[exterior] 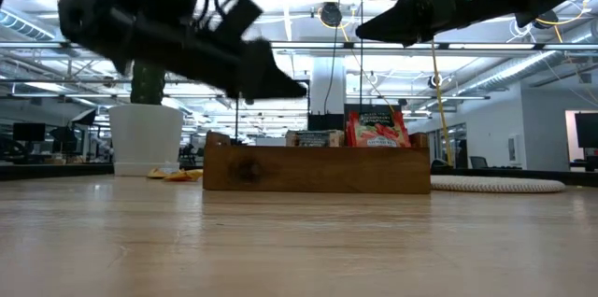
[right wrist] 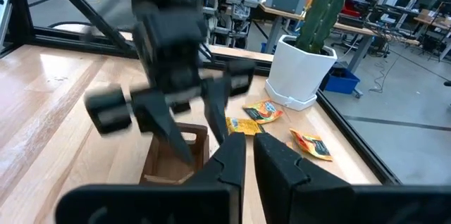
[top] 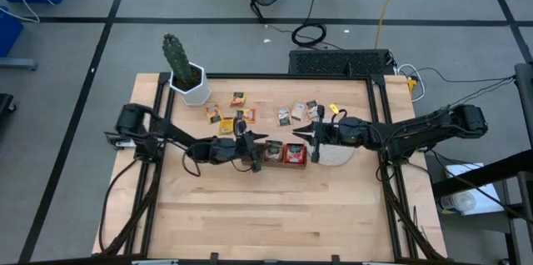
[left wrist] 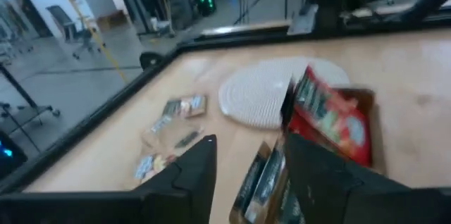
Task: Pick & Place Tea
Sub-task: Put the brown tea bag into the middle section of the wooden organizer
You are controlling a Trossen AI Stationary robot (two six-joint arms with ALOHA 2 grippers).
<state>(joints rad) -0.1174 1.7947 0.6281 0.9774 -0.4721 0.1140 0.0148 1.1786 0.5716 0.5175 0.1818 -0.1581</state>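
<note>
Pale wooden table, open workshop behind. Partly done: three-compartment tray holding one red sachet upright in an end compartment, plus at least one darker sachet in the middle one; exact number inside hard to tell.

Left gripper above the tray's other end, fingers apart, nothing visibly held. Right gripper just beyond the tray, beside the round disc, fingers together, empty.

Left to move, loose beyond the tray: four yellow-orange sachets, three tan sachets. Also one tray, one disc.
</note>
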